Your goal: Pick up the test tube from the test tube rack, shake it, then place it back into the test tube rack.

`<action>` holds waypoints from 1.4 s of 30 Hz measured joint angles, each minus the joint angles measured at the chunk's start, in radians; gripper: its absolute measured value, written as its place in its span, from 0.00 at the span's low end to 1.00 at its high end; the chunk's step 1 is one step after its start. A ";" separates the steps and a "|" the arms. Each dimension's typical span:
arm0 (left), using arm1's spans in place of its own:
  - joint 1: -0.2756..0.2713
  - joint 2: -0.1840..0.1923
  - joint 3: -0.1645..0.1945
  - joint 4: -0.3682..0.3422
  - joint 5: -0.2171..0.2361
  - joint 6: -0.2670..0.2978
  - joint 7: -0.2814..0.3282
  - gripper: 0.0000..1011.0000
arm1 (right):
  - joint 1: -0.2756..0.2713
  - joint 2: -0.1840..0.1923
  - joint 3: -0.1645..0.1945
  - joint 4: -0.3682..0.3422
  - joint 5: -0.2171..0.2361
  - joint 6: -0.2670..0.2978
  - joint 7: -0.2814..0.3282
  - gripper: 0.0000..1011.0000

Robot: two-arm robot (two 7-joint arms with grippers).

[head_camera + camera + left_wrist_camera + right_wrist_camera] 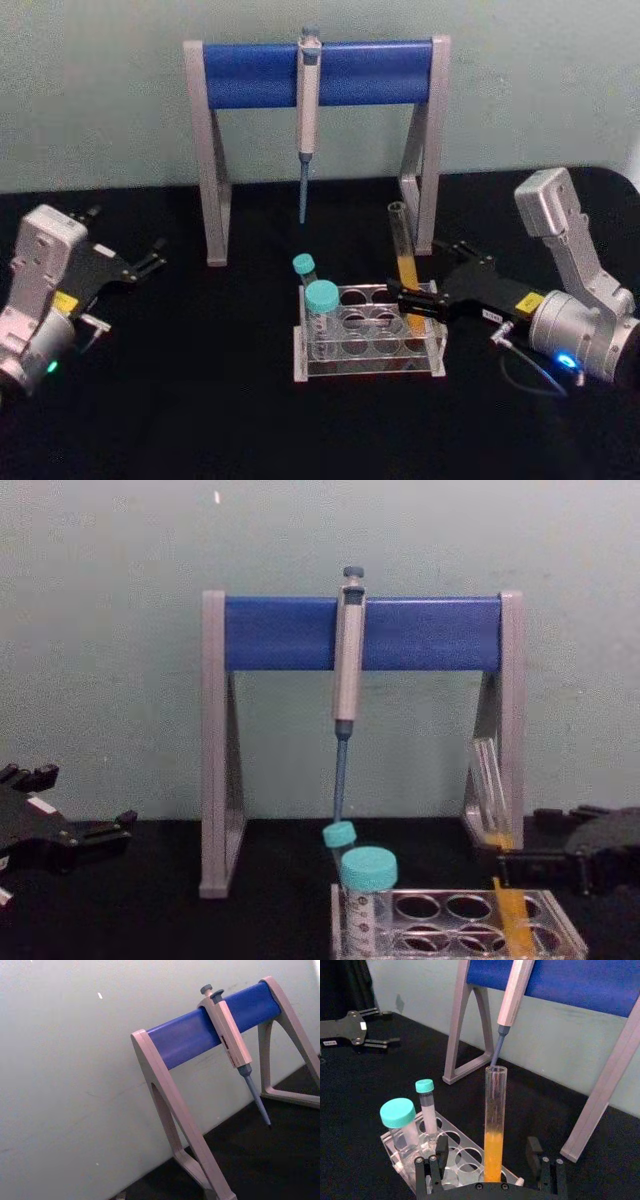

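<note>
Right gripper (406, 301), black and two-fingered, reaches in from the robot's right and brackets the test tube at the rack. In the right wrist view its fingers (440, 1146) stand spread, one on each side of the glass with a gap on both sides, so it is open and grips nothing yet. The left gripper (128, 232) is parked well off on the robot's left, its fingers also apart.

By my reading the task is barely begun. The approach is made, but closing on the tube, lifting, shaking and putting it back are all left to do.

The black-covered table (200, 410) carries everything. At the back stands the tall grey-legged stand with a blue crossbar (250, 72), and a grey-blue pipette (308, 100) hangs from the bar's middle, tip down. In front of it sits the low clear plastic rack with round holes in its top plate (370, 372). Two short clear tubes with teal screw caps (321, 297) stand at its left end.

The long slim clear glass test tube (404, 250) sits in a hole at the rack's right end. It is uncapped and leans a little, its open mouth tipped toward the stand's right leg. Orange-yellow liquid fills its lower part; the glass above is clear and looks empty.
</note>
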 joint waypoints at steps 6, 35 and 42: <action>0.000 0.000 0.000 0.000 0.000 0.000 0.000 0.99 | 0.033 -0.016 -0.016 0.032 -0.008 0.019 0.002 0.99; 0.000 0.000 0.000 0.000 0.000 0.000 0.000 0.99 | 0.093 -0.051 -0.048 0.089 -0.021 0.045 0.009 0.99; 0.000 0.000 0.000 0.000 0.000 0.000 0.000 0.99 | 0.094 -0.051 -0.049 0.090 -0.021 0.046 0.009 0.99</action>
